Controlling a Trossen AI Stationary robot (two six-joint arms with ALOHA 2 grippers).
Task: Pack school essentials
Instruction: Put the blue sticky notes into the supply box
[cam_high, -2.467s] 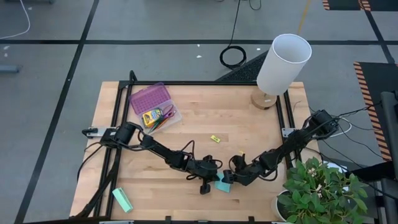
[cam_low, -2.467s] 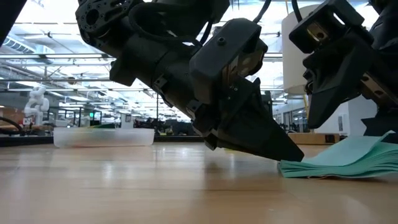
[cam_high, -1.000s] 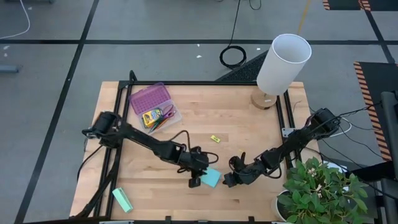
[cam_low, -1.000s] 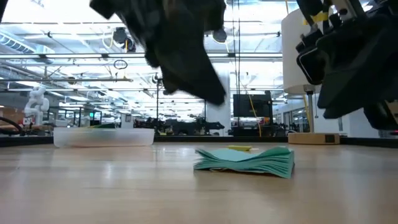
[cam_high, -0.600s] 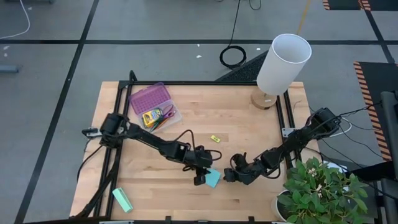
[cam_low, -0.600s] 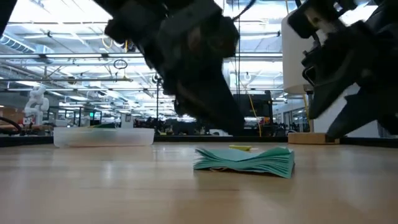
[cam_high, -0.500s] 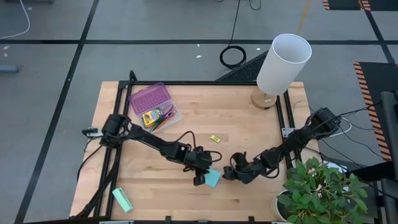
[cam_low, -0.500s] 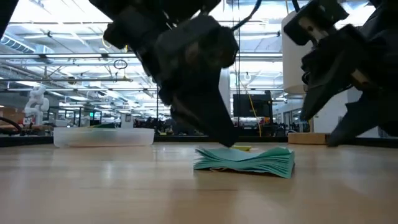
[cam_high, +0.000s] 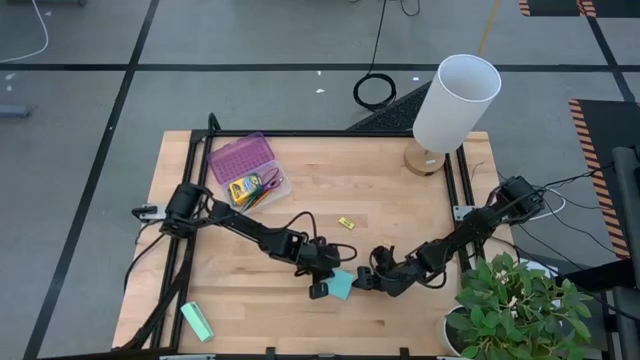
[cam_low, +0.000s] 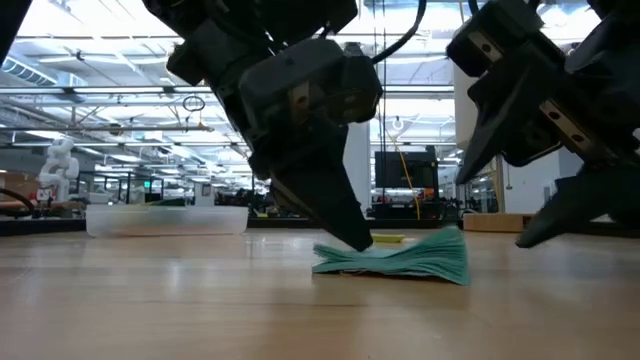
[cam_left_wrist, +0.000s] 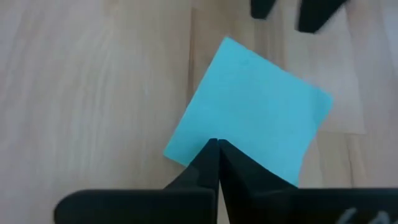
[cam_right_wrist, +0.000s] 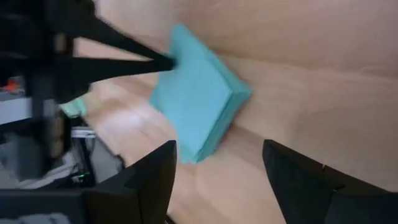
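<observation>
A cyan square sticky-note pad (cam_high: 342, 286) lies flat on the wooden table near its front edge. My left gripper (cam_high: 322, 283) is shut, with its tips down on the pad (cam_left_wrist: 249, 106). My right gripper (cam_high: 363, 282) stands open just to the pad's right; in its wrist view the pad (cam_right_wrist: 199, 106) lies ahead of the fingers, untouched. At the far left, a clear tray (cam_high: 278, 190) holds the crayon box (cam_high: 245, 189) and the purple-handled scissors (cam_high: 268, 181), beside a purple case (cam_high: 240, 157). A tiny yellow piece (cam_high: 346, 223) lies mid-table. My left gripper presses its shut fingertips (cam_left_wrist: 214, 148) down on the pad's top sheet, near one corner edge (cam_left_wrist: 186, 146) at its left side. The fingers come slanting down from the table's left. The pad stays on the table, and its right end (cam_low: 452, 248) curls up slightly.
A mint-green block (cam_high: 197, 321) lies at the near left corner. A white lamp (cam_high: 452, 105) stands at the far right, and a potted plant (cam_high: 515, 305) overhangs the near right corner. Black rails (cam_high: 190, 180) run along the table's sides.
My left gripper has come down from above onto the pad, staying shut. My right gripper has moved toward the table's left, closer to the pad, and remains open. The pad's right end has risen a little while its left part stays down.
</observation>
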